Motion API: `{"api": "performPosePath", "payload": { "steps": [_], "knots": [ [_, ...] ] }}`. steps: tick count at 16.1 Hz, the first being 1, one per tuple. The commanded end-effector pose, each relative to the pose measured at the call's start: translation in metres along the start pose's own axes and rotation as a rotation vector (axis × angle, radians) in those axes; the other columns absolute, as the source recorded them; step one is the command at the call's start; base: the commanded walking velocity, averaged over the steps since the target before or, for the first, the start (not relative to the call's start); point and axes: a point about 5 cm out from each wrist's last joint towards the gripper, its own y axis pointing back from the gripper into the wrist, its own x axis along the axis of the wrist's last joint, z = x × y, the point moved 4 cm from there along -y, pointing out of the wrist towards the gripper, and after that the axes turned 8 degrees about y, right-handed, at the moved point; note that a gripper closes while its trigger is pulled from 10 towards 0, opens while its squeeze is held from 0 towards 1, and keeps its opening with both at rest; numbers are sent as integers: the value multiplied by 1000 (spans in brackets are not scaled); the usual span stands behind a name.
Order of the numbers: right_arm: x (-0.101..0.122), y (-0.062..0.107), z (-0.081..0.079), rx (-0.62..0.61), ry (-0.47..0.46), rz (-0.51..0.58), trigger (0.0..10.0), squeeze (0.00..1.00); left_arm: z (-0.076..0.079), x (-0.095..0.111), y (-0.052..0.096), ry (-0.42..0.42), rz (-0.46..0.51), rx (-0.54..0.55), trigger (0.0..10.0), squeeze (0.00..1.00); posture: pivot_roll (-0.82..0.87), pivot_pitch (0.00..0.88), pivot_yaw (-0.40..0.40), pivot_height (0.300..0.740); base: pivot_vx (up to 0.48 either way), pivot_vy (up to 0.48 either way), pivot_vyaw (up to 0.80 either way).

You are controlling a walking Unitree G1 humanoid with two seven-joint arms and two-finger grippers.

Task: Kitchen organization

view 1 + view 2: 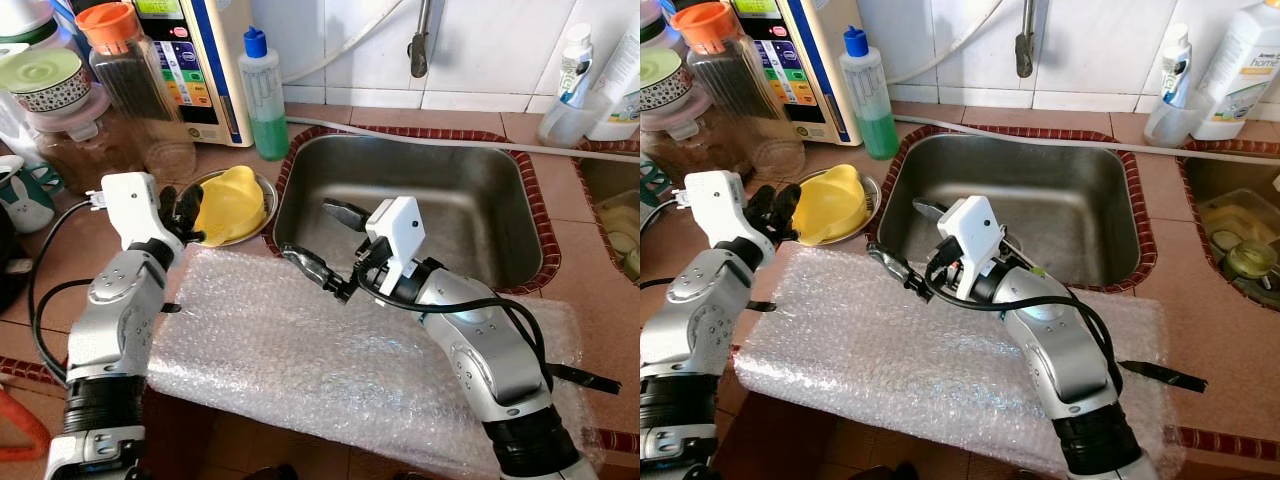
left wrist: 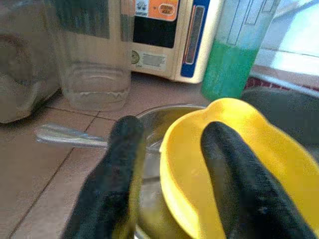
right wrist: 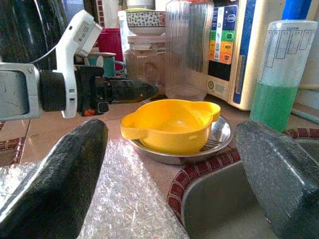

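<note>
A yellow bowl [image 1: 232, 203] sits in a shallow steel plate [image 1: 268, 203] on the counter, left of the sink [image 1: 440, 200]. My left gripper [image 1: 185, 214] is at the bowl's left side. In the left wrist view it [image 2: 172, 134] is open, with the bowl's rim [image 2: 189, 149] between the two fingers, one inside the bowl and one outside. My right gripper [image 1: 325, 240] is wide open and holds nothing. It hovers over the sink's left rim and the far edge of the bubble wrap [image 1: 300, 350], pointing towards the bowl [image 3: 172, 124].
A green soap bottle [image 1: 264, 100], a tall jar with an orange lid [image 1: 130, 70], a white appliance [image 1: 200, 60] and more jars stand behind the bowl. A utensil [image 2: 65, 135] lies in the plate, its handle sticking out over the rim. A tap [image 1: 419, 45] hangs over the sink. A second basin [image 1: 610, 220] is at right.
</note>
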Motion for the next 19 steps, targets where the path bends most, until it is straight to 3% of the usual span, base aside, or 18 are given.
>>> {"api": "performPosePath", "payload": {
  "steps": [1,10,19],
  "knots": [
    [2,-2,-5,15,-2,7,10000,1000,-8,-1,3,-24,-16,10,10000,1000,-160,136,105,740,0,0,0],
    [2,-6,-11,44,-1,12,10000,1000,-3,-9,5,-18,-62,-39,10000,1000,-157,133,96,740,0,0,0],
    [3,-8,-13,60,1,15,10000,1000,-15,-17,6,-74,-104,20,10000,1000,-156,127,90,740,0,0,0]
  ]
}}
